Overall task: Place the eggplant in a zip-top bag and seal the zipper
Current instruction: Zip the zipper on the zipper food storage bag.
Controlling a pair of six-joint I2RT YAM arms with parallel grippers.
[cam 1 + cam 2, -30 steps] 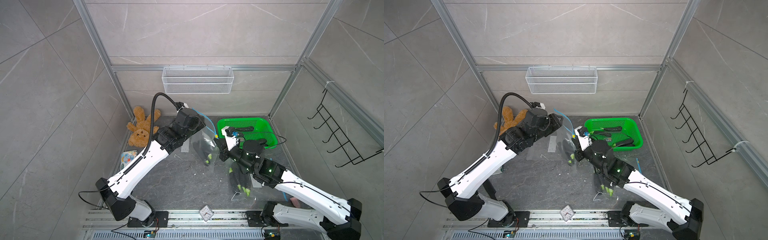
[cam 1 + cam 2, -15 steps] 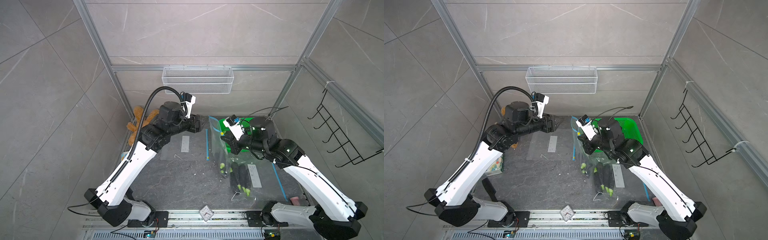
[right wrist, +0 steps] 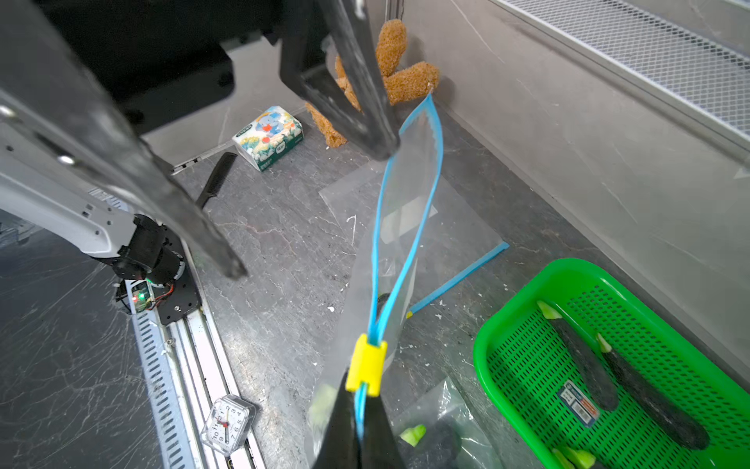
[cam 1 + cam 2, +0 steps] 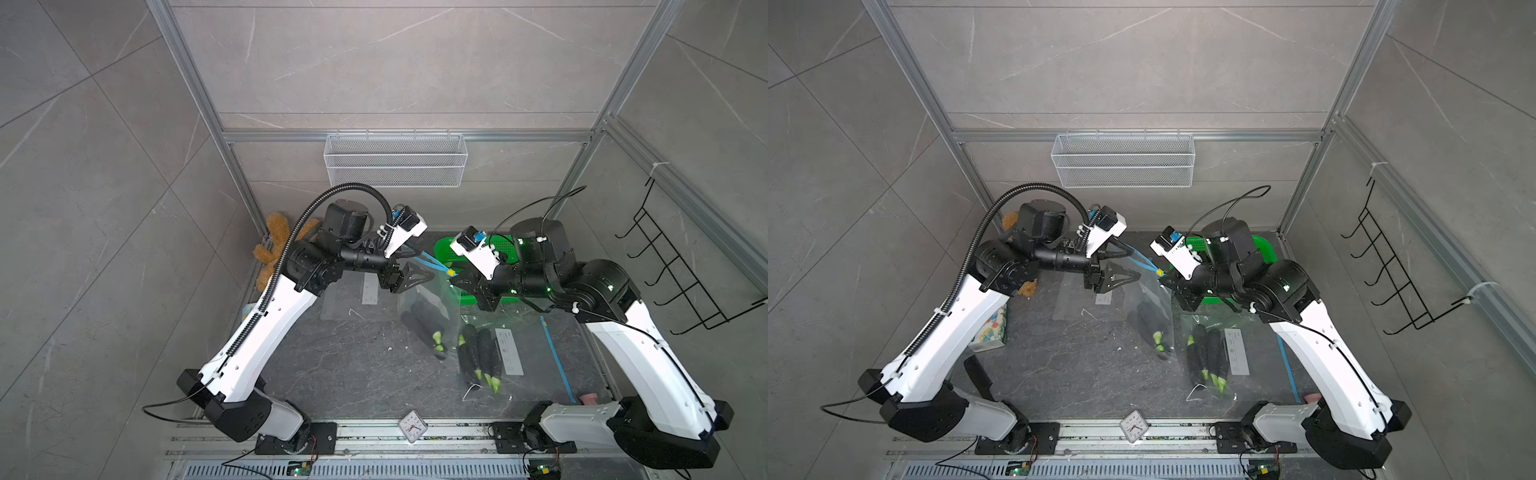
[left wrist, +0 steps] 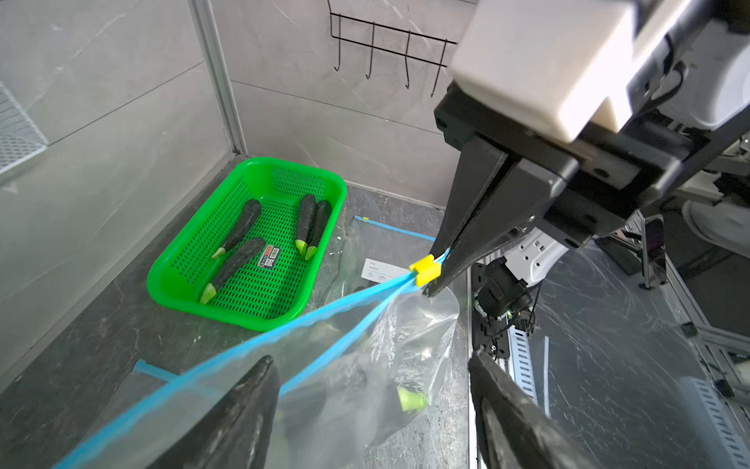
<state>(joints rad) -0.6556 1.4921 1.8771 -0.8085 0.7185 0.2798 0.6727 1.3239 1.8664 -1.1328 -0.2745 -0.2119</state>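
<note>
While the right gripper (image 5: 438, 282) was clamped shut on the top edge of the zip-top bag (image 4: 432, 301), just beside the yellow slider (image 5: 425, 269), the bag hung from it near the centre of the frame in both top views, its lower part clear of the table (image 4: 353, 374). An eggplant (image 4: 422, 322) lay inside that bag, its dark body slanted and its green cap toward the lower edge of the frame, with what looked like a second one close beside it. The blue zipper track (image 5: 259, 341) left the slider as two separate strands, so the mouth stood unsealed along most of its length. The left gripper (image 5: 371, 357), just left of centre in the top views, had its jaws spread wide. The track passed by one finger (image 5: 243, 406), and whether it touched could not be told. Right of the hanging bag, a second bag (image 4: 528, 345) lay flat on the table with several eggplants inside. The green basket (image 5: 154, 284), above and right of centre behind the right gripper, held four more.
</note>
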